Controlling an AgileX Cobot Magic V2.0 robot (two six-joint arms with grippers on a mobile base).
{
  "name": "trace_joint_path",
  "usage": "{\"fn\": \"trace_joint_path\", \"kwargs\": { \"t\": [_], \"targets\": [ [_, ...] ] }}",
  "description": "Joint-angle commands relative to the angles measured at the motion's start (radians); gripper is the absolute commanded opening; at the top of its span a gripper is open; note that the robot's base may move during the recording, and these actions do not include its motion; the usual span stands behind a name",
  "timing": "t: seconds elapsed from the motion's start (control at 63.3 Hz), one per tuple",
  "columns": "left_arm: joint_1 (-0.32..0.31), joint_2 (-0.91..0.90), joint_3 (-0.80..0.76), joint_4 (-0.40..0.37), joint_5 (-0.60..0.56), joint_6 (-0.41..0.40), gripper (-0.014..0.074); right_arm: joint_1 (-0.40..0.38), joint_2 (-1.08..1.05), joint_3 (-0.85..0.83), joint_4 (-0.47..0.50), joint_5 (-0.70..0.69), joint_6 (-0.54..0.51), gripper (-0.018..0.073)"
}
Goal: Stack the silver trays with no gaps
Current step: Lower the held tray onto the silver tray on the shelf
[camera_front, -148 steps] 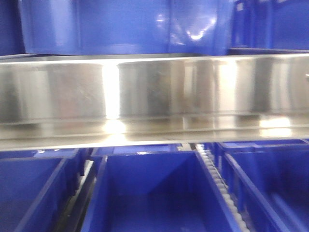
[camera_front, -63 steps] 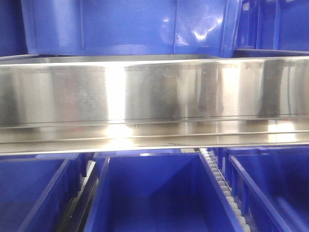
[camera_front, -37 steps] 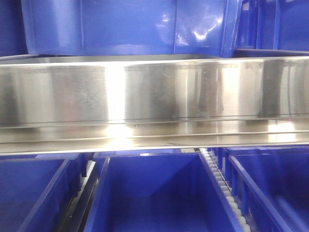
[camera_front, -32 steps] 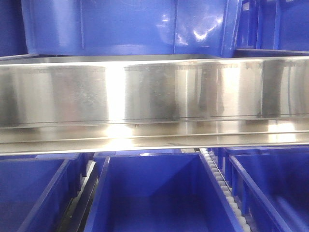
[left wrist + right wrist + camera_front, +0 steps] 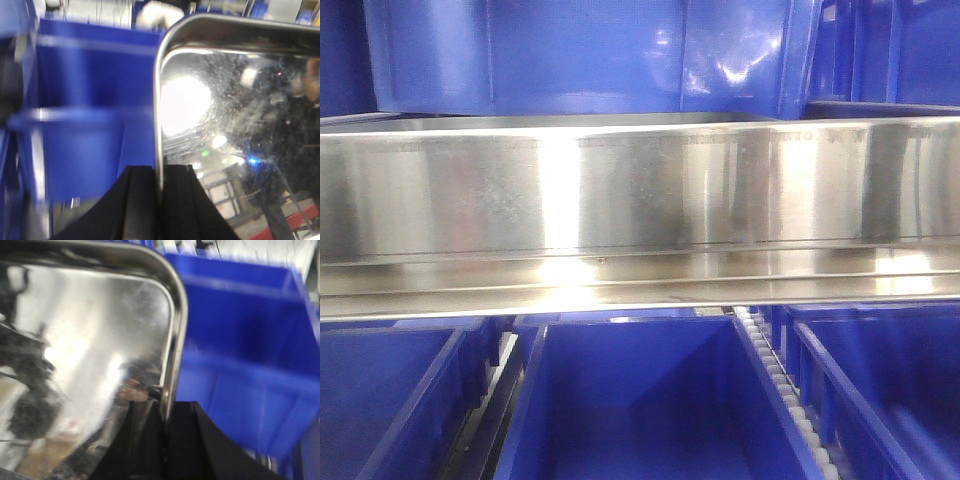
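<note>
In the left wrist view a silver tray (image 5: 225, 100) fills the right half, its scuffed mirror base facing the camera. My left gripper (image 5: 160, 172) is shut on its left rim, one black finger on each side. The right wrist view shows a silver tray (image 5: 100, 330) on the left, and my right gripper (image 5: 165, 412) is shut on its right rim. I cannot tell whether both views show the same tray. Neither tray nor gripper shows in the front view.
A long polished steel rail (image 5: 640, 190) with a small screw head spans the front view. Blue plastic bins (image 5: 640, 400) sit below and behind it. A blue bin (image 5: 85, 110) lies left of the left gripper, and another blue bin (image 5: 240, 340) right of the right gripper.
The front view was blurred and slightly shifted 2.3 s ago and has since settled. Over the last second the rail and bins have stayed where they were.
</note>
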Motion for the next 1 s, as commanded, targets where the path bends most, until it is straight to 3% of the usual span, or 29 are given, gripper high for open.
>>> {"fn": "trace_joint_path", "kwargs": {
  "t": [0.0, 0.395, 0.695, 0.98],
  "targets": [
    [-0.003, 0.007, -0.008, 0.024, 0.016, -0.004, -0.0016, -0.005, 0.023, -0.006, -0.018, 0.095, -0.014, -0.0081],
    [-0.003, 0.170, -0.008, 0.060, 0.150, -0.004, -0.0016, -0.005, 0.157, -0.004, -0.004, 0.241, -0.057, -0.0081],
    [-0.003, 0.286, -0.008, 0.067, 0.325, -0.004, -0.0016, -0.005, 0.251, -0.004, -0.004, 0.341, -0.126, -0.0081],
    [-0.005, 0.299, -0.008, 0.054, 0.354, -0.004, -0.0016, -0.005, 0.270, -0.004, -0.004, 0.377, -0.145, -0.0081]
  ]
}}
